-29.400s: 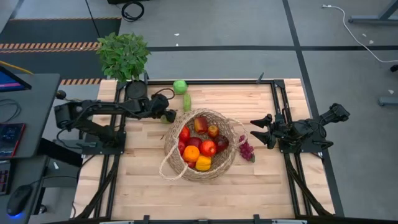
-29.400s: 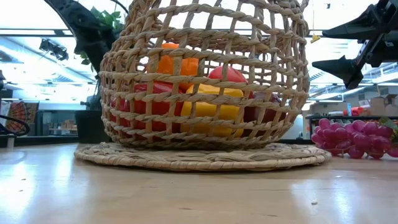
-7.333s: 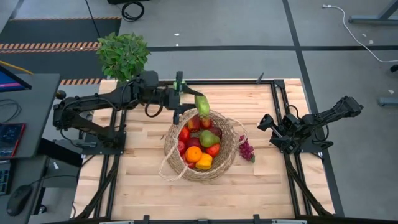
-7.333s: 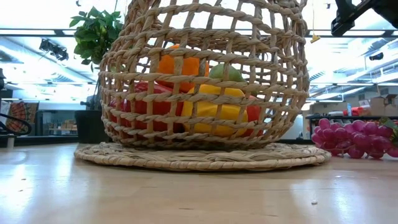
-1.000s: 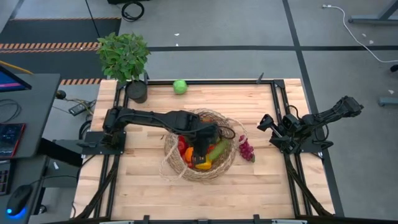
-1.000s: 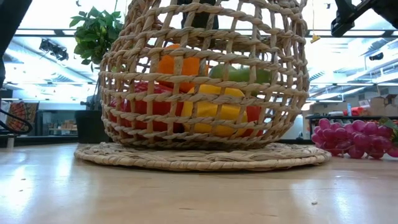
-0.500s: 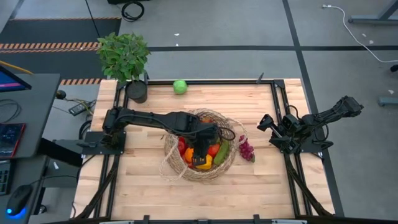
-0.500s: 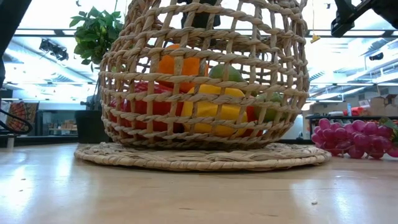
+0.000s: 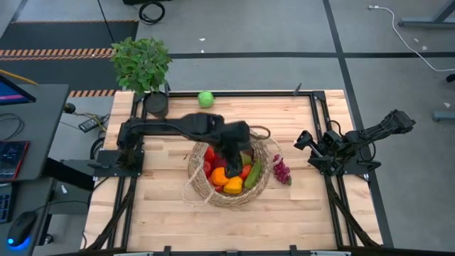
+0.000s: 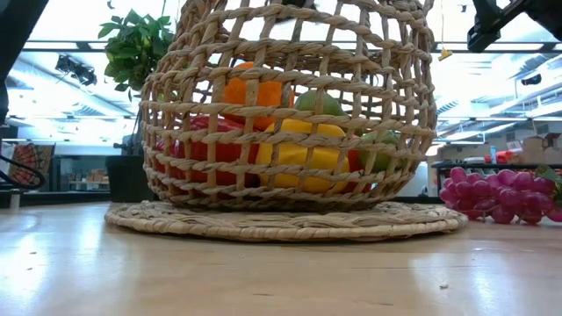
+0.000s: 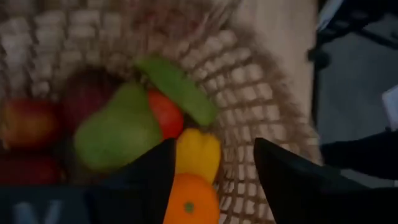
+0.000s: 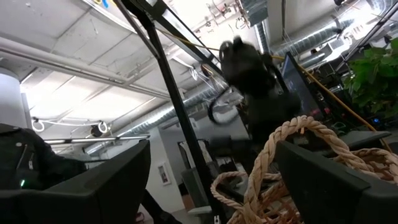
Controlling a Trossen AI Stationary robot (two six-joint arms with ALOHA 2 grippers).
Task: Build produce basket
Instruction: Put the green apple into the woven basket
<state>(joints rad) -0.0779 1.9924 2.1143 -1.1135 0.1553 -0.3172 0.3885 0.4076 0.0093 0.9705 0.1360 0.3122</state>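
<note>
At table centre, I see the basket holding the produce. My left gripper hovers above it, jaws parted, gripping nothing. My right gripper waits right of the grapes, jaws wide, empty.

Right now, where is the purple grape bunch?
High view: the grape bunch lies on the table, outside the basket, by its right rim.

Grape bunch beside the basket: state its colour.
Purple-red grape bunch, clearest in the low view.
</note>
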